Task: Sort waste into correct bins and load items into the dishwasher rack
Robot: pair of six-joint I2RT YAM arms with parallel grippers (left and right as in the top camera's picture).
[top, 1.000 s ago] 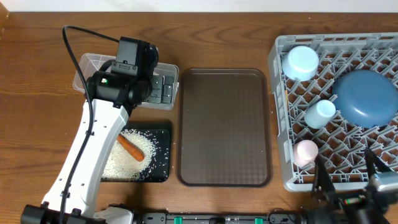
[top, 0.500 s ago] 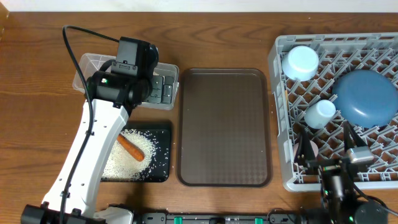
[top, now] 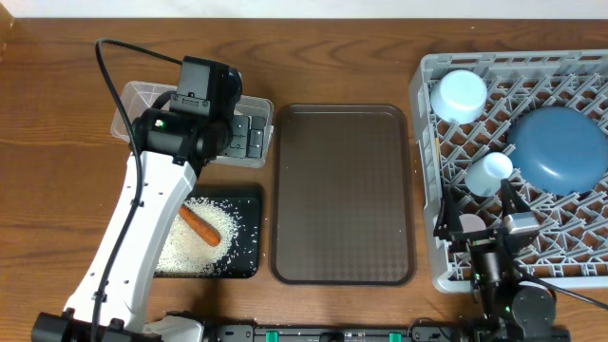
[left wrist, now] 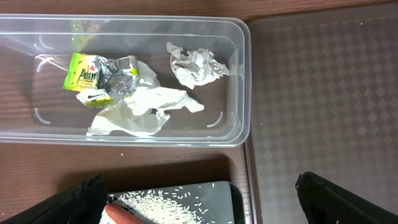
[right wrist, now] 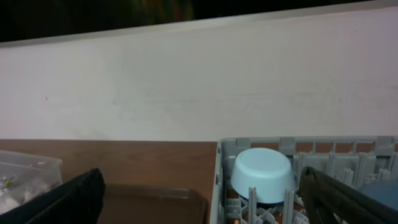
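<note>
Waste (left wrist: 124, 87) is lying sorted in clear plastic tub (left wrist: 246, 81) and shallow black tray (top: 250, 205), dishes (top: 559, 147) sitting in grey lattice rack (top: 532, 61); left gripper (left wrist: 208, 202), right gripper (top: 480, 214) gaping empty.

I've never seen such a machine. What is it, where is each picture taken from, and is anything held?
Two robot arms at a table, each ending in a two-finger gripper. One picture looks down from above; the other two are shot from the wrists. The left gripper hangs open over a clear tub of foil, wrapper and tissue. Beside it a black tray holds rice and a carrot. The right gripper, open too, is over a rack with plate, bowl and cup. Nothing is held.
</note>
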